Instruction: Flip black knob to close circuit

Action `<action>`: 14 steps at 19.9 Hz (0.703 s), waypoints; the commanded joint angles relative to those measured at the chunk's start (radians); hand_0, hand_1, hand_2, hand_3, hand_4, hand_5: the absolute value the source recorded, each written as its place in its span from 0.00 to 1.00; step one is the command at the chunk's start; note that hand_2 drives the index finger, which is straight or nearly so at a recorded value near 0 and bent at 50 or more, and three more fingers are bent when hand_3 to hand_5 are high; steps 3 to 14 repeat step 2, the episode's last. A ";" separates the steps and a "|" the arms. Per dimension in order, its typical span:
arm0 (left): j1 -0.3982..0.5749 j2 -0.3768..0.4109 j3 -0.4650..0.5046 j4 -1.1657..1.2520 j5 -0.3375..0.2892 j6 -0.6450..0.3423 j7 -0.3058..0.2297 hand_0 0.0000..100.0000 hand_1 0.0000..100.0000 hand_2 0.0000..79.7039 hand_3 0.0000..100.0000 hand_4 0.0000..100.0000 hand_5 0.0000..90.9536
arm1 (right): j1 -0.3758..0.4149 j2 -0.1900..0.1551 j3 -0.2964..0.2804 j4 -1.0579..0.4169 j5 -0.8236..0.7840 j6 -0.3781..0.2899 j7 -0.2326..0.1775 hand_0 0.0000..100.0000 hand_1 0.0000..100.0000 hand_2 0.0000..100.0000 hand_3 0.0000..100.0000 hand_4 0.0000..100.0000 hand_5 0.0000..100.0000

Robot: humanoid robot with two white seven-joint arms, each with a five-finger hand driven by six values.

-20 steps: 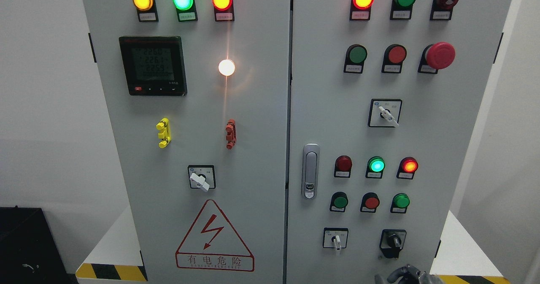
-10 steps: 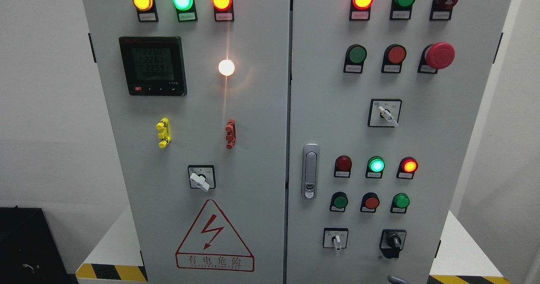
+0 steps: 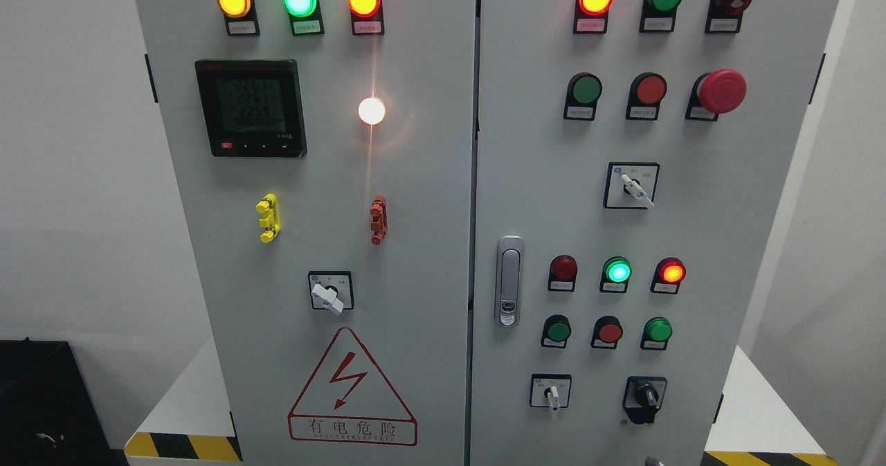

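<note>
The black knob [image 3: 647, 395] sits on a black plate at the lower right of the grey cabinet's right door [image 3: 692, 244]. Its handle points roughly down, leaning a little to the left. Nothing touches it. Only a tiny grey sliver of the right hand [image 3: 651, 461] shows at the bottom edge, just below the knob and apart from it. The left hand is out of the picture.
A white selector switch [image 3: 552, 393] sits left of the knob, with another [image 3: 633, 187] higher up and a third [image 3: 328, 293] on the left door. Lit lamps, push buttons, a red mushroom button [image 3: 721, 91], a door latch [image 3: 509, 280] and a meter [image 3: 250, 108] fill the panel.
The right hand has dropped down out of the picture, from showing below the knob a second ago to a bare sliver now. The knob has not moved.
</note>
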 commanded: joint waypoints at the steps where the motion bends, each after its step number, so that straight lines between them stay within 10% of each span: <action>1: 0.000 0.000 0.000 0.000 0.000 0.000 0.001 0.12 0.56 0.00 0.00 0.00 0.00 | 0.010 0.004 -0.003 0.039 -0.033 -0.001 0.003 0.00 0.00 0.00 0.00 0.00 0.00; 14: 0.000 0.000 0.000 0.000 0.000 0.000 0.001 0.12 0.56 0.00 0.00 0.00 0.00 | 0.010 0.004 -0.003 0.043 -0.033 -0.001 0.003 0.00 0.00 0.00 0.00 0.00 0.00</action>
